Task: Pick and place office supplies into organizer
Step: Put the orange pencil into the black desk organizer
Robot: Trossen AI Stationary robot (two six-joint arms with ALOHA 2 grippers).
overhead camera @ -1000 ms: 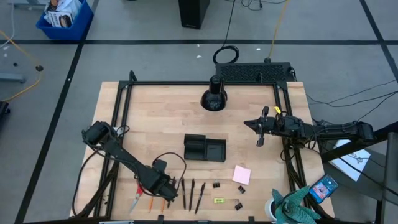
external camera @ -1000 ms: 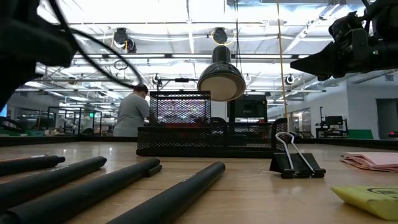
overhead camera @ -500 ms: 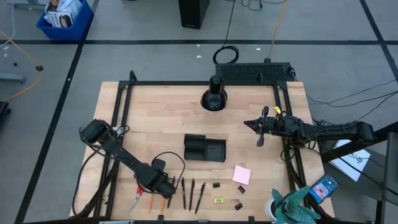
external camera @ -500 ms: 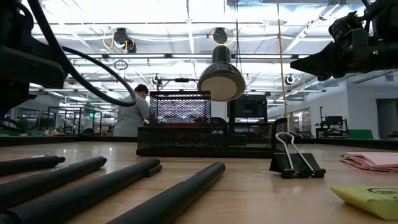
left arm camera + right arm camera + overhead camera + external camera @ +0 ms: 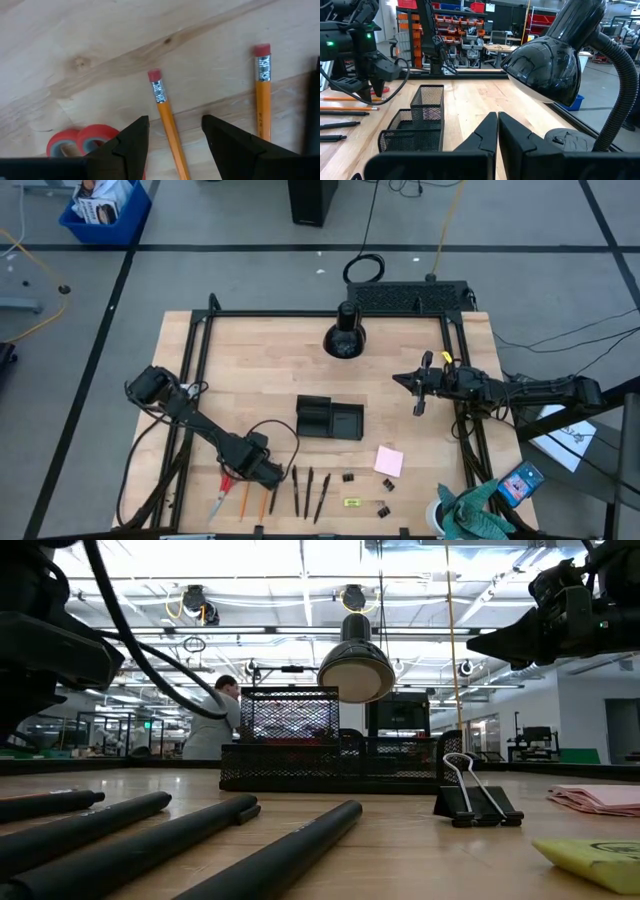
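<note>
My left gripper (image 5: 252, 482) (image 5: 174, 121) hangs open over the table's near left part, pointing down. Its fingers stand on either side of an orange pencil (image 5: 167, 120) without touching it. A second pencil (image 5: 262, 100) lies beside it, and the scissors' red handles (image 5: 82, 145) lie on the other side. Four dark pens (image 5: 309, 491), binder clips (image 5: 348, 477), a pink pad (image 5: 389, 461) and a yellow-green piece (image 5: 352, 502) lie flat on the wood. The black organizer (image 5: 328, 418) sits mid-table. My right gripper (image 5: 417, 392) (image 5: 497, 131) waits shut, raised at the right.
A black desk lamp (image 5: 343, 340) stands on the far side of the table, close before my right gripper (image 5: 555, 65). A black frame rail (image 5: 455, 380) runs along the table's sides. Bare wood lies between the organizer and the row of supplies. A person stands in the room behind (image 5: 212, 720).
My left arm has lowered its gripper a little toward the pencils. The right arm and all the supplies have stayed where they were.
</note>
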